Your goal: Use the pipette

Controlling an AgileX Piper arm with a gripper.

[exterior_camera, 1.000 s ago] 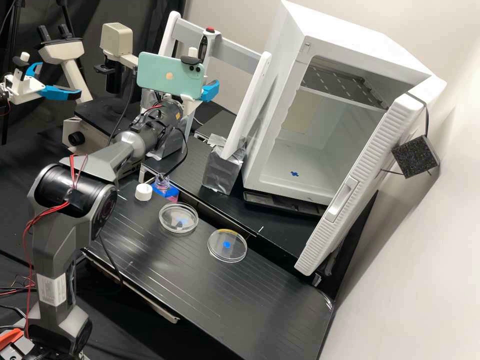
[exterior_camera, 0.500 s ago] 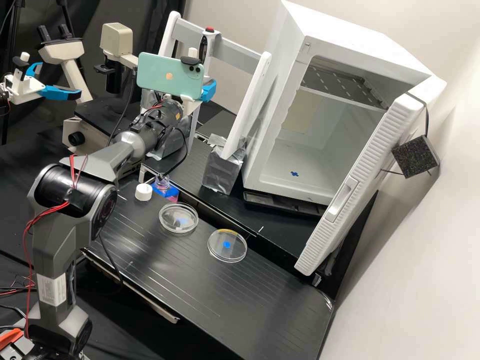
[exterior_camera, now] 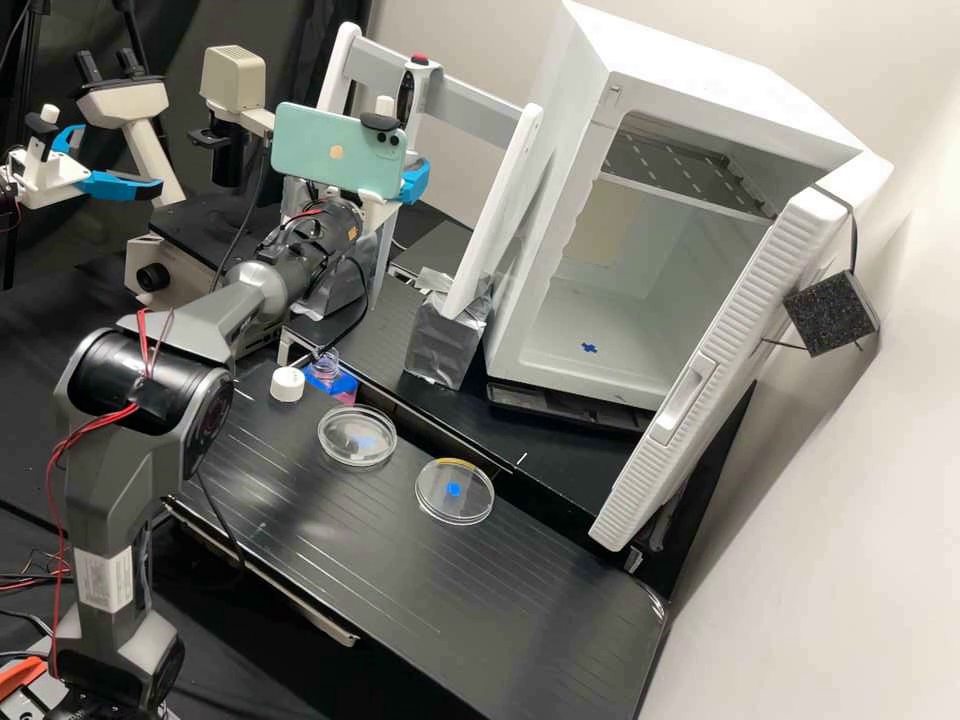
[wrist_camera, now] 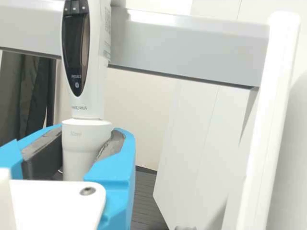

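At the rack in the high view, the gripper point(exterior_camera: 415, 182) is partly hidden by a phone mounted on the arm. The pipette point(exterior_camera: 407, 92) stands upright beside the rack's grey rail, its red top showing above the phone. In the wrist view the gripper point(wrist_camera: 87, 141) is shut on the pipette point(wrist_camera: 96, 91), its dark pads against both sides of the white lower body. The pipette's lower end is hidden. On the bench are an uncapped bottle point(exterior_camera: 325, 367) of pink liquid in a blue holder and two clear dishes, one left point(exterior_camera: 357, 437), one right point(exterior_camera: 455, 492).
A white cap point(exterior_camera: 287, 384) lies beside the bottle. Right of the rack's white post point(exterior_camera: 500, 210) stands an incubator point(exterior_camera: 560, 300) with its door open. A microscope point(exterior_camera: 150, 250) is behind the arm. A second arm's gripper point(exterior_camera: 95, 180) shows at the far left.
The gripper's blue finger has drawn inward toward the pipette. The phone and wrist have shifted very slightly to the left in the high view. Dishes, bottle and cap have stayed put.
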